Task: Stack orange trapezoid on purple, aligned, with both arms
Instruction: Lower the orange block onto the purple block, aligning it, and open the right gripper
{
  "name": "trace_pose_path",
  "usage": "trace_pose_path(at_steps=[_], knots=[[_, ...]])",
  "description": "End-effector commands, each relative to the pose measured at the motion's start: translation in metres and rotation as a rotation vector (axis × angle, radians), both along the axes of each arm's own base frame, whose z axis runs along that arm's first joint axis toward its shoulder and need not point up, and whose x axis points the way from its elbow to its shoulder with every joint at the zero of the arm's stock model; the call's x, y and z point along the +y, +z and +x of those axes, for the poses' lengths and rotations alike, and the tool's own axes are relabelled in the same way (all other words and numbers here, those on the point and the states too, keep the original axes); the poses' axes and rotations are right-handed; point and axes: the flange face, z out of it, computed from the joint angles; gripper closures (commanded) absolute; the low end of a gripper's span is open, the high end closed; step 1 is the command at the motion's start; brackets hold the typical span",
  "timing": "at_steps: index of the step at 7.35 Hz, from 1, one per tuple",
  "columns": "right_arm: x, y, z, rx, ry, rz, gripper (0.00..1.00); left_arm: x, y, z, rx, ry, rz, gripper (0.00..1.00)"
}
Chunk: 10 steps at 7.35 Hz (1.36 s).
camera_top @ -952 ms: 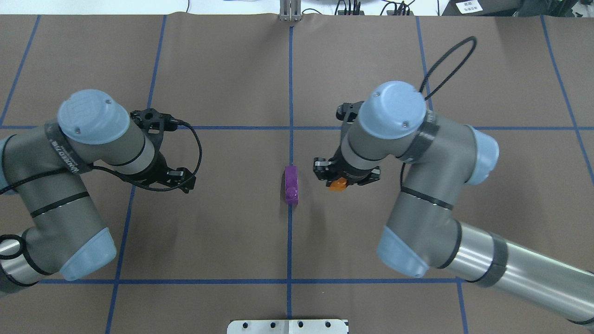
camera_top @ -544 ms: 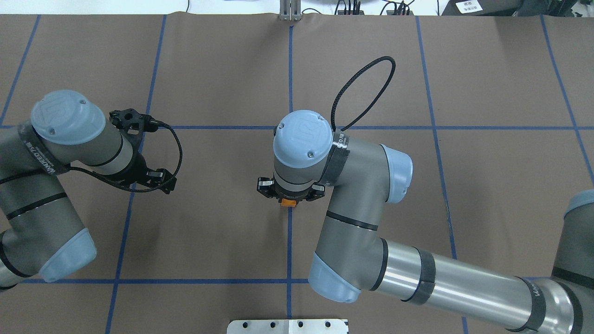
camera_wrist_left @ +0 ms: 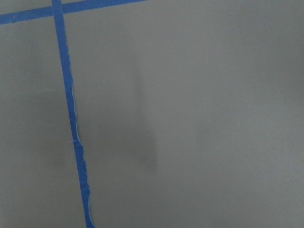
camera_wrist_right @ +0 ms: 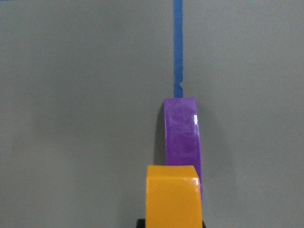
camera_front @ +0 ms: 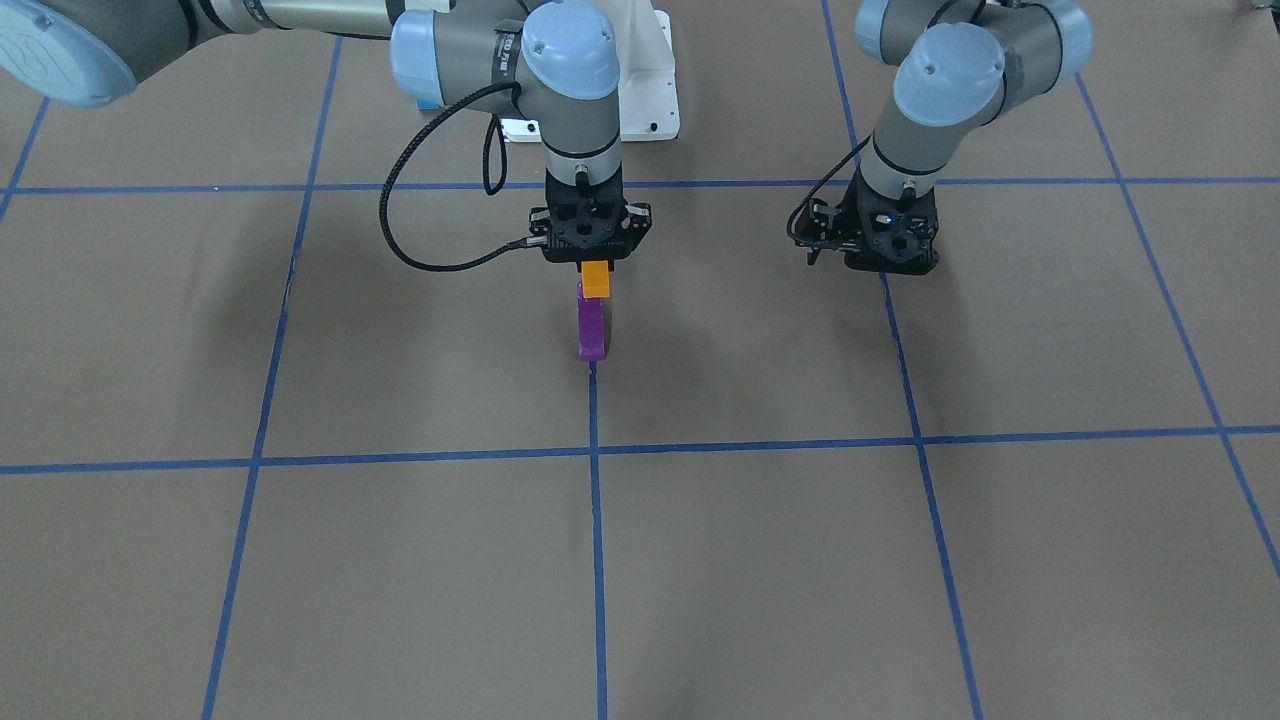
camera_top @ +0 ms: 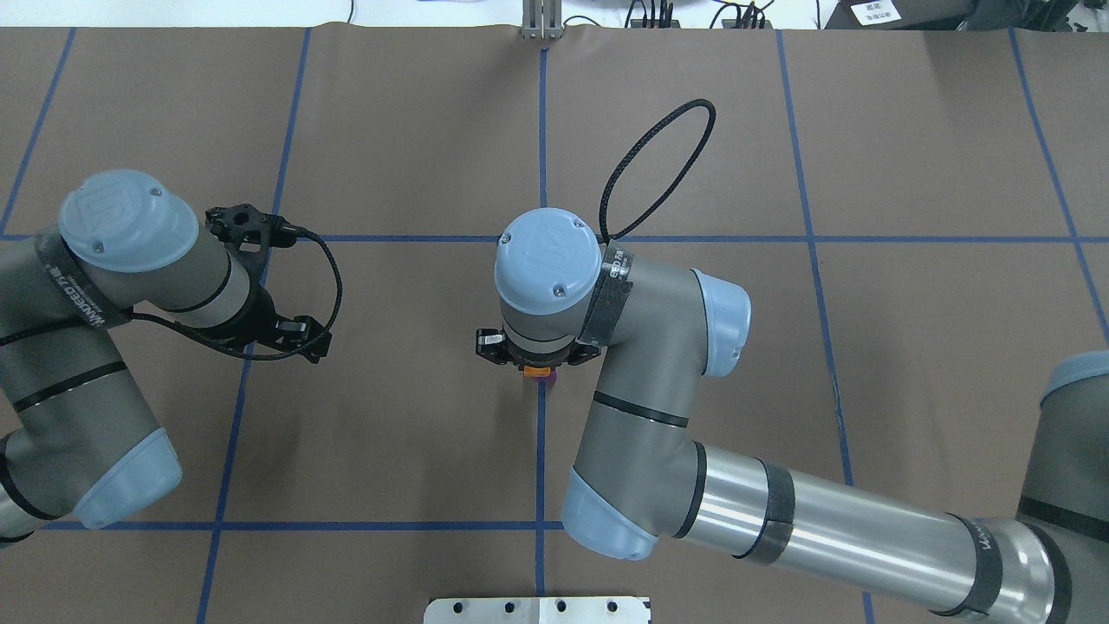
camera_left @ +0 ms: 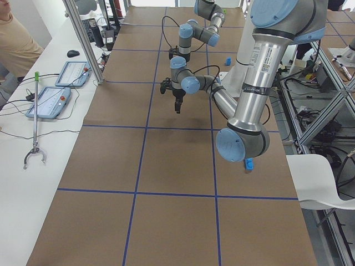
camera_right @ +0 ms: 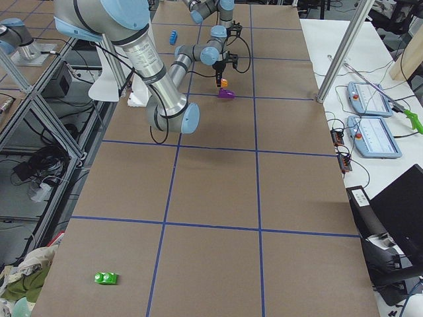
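My right gripper (camera_front: 596, 268) is shut on the orange trapezoid (camera_front: 596, 279) and holds it over the end of the purple block (camera_front: 591, 326) nearest the robot. The purple block lies on the centre tape line. In the right wrist view the orange trapezoid (camera_wrist_right: 172, 195) covers the near end of the purple block (camera_wrist_right: 182, 137). I cannot tell whether they touch. In the overhead view the right wrist hides nearly all of both; only the orange edge (camera_top: 532, 370) shows. My left gripper (camera_top: 290, 340) hangs empty, low over the table, well apart, and looks open.
A white base plate (camera_front: 648, 95) lies behind the right gripper. A cable loop (camera_front: 400, 220) hangs beside it. A green block (camera_right: 105, 278) lies far off near the table's end. A blue brick (camera_right: 173, 36) lies beyond the arms.
My right arm has swung left with the orange trapezoid from beside the purple block to over it. My left arm has drawn back to the left.
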Motion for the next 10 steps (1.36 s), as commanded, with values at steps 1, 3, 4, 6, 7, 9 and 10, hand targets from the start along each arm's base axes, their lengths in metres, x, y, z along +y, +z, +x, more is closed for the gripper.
trace_pose_path(at_steps=[1, 3, 4, 6, 7, 9, 10], knots=[[-0.006, 0.009, -0.005, 0.023, -0.014, 0.012, 1.0, 0.0, -0.003, 0.002, 0.003, -0.003, -0.002, 0.0], [-0.006, 0.014, -0.009, 0.033, -0.016, 0.009, 1.0, 0.001, -0.003, 0.002, 0.003, -0.002, -0.003, 0.0], [-0.006, 0.015, -0.009, 0.036, -0.017, 0.009, 1.0, 0.001, -0.003, 0.002, 0.003, -0.003, -0.004, 0.0], [-0.005, 0.018, -0.012, 0.041, -0.02, 0.005, 1.0, 0.001, -0.003, 0.003, 0.004, -0.007, -0.006, 0.0], [-0.007, 0.023, -0.015, 0.05, -0.023, -0.001, 1.0, 0.001, -0.003, 0.003, 0.003, -0.007, -0.007, 0.0], [-0.008, 0.025, -0.016, 0.055, -0.045, 0.021, 1.0, 0.001, -0.004, 0.002, 0.006, -0.008, -0.006, 0.0], [-0.008, 0.027, -0.018, 0.061, -0.048, 0.02, 1.0, 0.001, -0.004, 0.002, 0.004, -0.009, -0.008, 0.0]])
